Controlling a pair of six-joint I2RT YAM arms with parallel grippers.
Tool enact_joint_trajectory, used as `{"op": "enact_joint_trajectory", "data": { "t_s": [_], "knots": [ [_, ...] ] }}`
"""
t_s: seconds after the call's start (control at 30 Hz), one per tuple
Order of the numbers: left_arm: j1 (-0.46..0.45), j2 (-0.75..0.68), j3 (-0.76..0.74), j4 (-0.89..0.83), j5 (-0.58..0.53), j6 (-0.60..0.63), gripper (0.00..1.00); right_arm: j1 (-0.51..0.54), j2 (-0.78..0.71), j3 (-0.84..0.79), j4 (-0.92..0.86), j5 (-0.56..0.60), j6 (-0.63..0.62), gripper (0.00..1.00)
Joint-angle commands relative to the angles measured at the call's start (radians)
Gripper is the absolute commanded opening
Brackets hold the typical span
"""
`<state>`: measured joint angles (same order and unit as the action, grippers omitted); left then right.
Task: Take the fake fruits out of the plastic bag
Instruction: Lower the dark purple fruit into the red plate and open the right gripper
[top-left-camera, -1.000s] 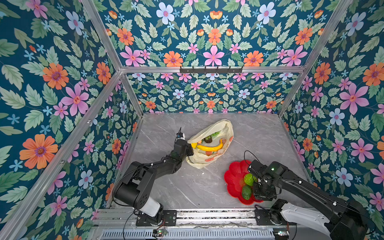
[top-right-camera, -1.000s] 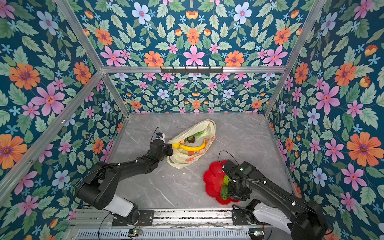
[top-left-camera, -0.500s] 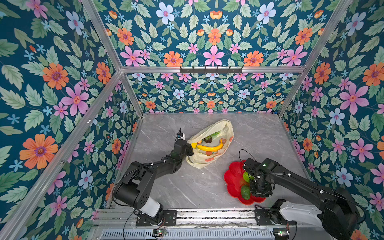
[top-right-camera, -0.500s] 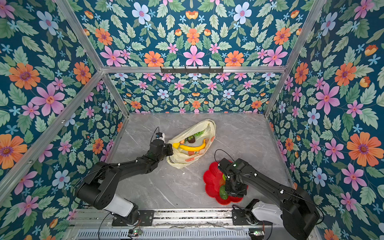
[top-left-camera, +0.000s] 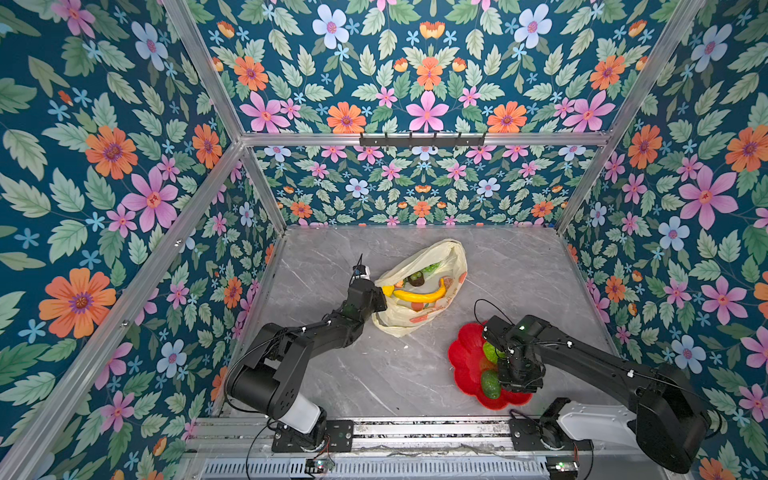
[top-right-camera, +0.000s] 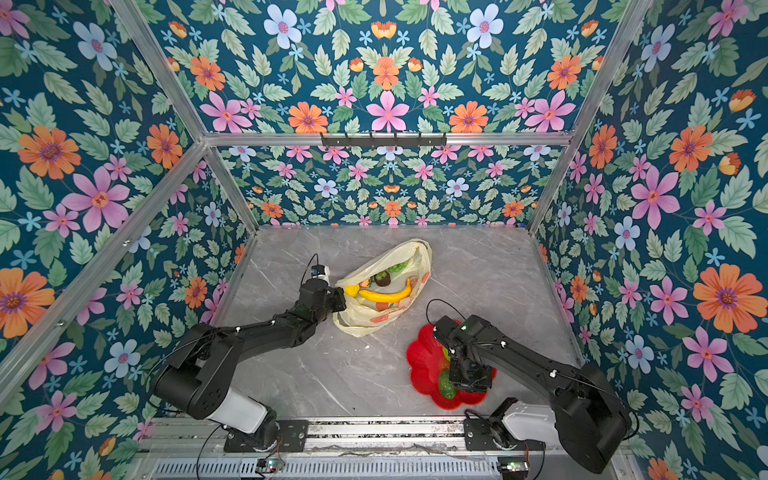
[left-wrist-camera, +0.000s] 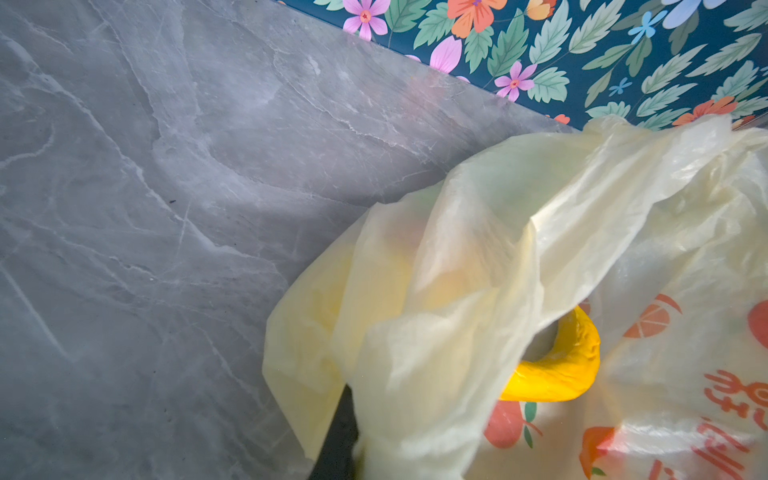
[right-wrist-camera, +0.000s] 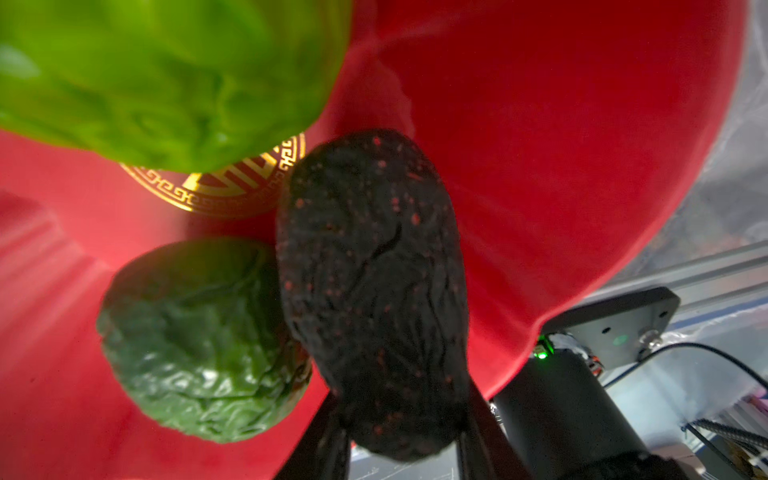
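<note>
The plastic bag (top-left-camera: 419, 320) (top-right-camera: 374, 320) lies open in mid-table. In it are a yellow banana (top-left-camera: 415, 296) (left-wrist-camera: 561, 370), a dark mangosteen (top-left-camera: 415, 279) and green grapes (top-left-camera: 430, 268). My left gripper (top-left-camera: 380, 301) (top-right-camera: 340, 300) is shut on the bag's (left-wrist-camera: 478, 270) left edge; one dark finger (left-wrist-camera: 338, 440) shows under the film. My right gripper (top-left-camera: 517, 380) (right-wrist-camera: 401, 392) hangs over the red dish (top-left-camera: 465, 357), its fingers on both sides of a dark avocado (right-wrist-camera: 370, 270). A green avocado (right-wrist-camera: 199, 340) (top-left-camera: 491, 384) and a lime-green bumpy fruit (right-wrist-camera: 166, 83) (top-left-camera: 489, 351) lie in the dish.
The red flower-shaped dish (top-right-camera: 422, 361) (right-wrist-camera: 561, 145) sits near the front right, close to the right arm's base. Flowered walls close in the grey marble table (top-left-camera: 374, 374) on three sides. An aluminium rail (top-left-camera: 415, 428) runs along the front.
My right arm has shifted a little over the red dish with the dark avocado, and its jaws stand slightly wider. The left gripper and the bag have not moved.
</note>
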<state>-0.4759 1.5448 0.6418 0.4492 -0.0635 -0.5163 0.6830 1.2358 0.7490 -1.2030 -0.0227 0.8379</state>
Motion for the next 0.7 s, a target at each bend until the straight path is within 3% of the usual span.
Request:
{"op": "enact_joint_trajectory", "data": {
  "t_s": [0.0,0.3,0.5,0.67],
  "knots": [
    [0.000,-0.002,0.009,-0.003,-0.009,0.016,0.12,0.000,-0.008,0.005,-0.042,0.020,0.018,0.46],
    [-0.001,-0.009,0.006,-0.003,-0.015,0.015,0.12,0.001,-0.033,0.047,-0.080,0.034,0.024,0.53],
    [0.000,-0.026,-0.021,0.027,-0.016,-0.016,0.11,0.001,-0.055,0.193,-0.134,0.112,0.020,0.53],
    [-0.001,-0.023,-0.013,0.036,0.016,-0.013,0.12,0.001,-0.060,0.290,0.031,0.131,-0.039,0.53]
  ]
}}
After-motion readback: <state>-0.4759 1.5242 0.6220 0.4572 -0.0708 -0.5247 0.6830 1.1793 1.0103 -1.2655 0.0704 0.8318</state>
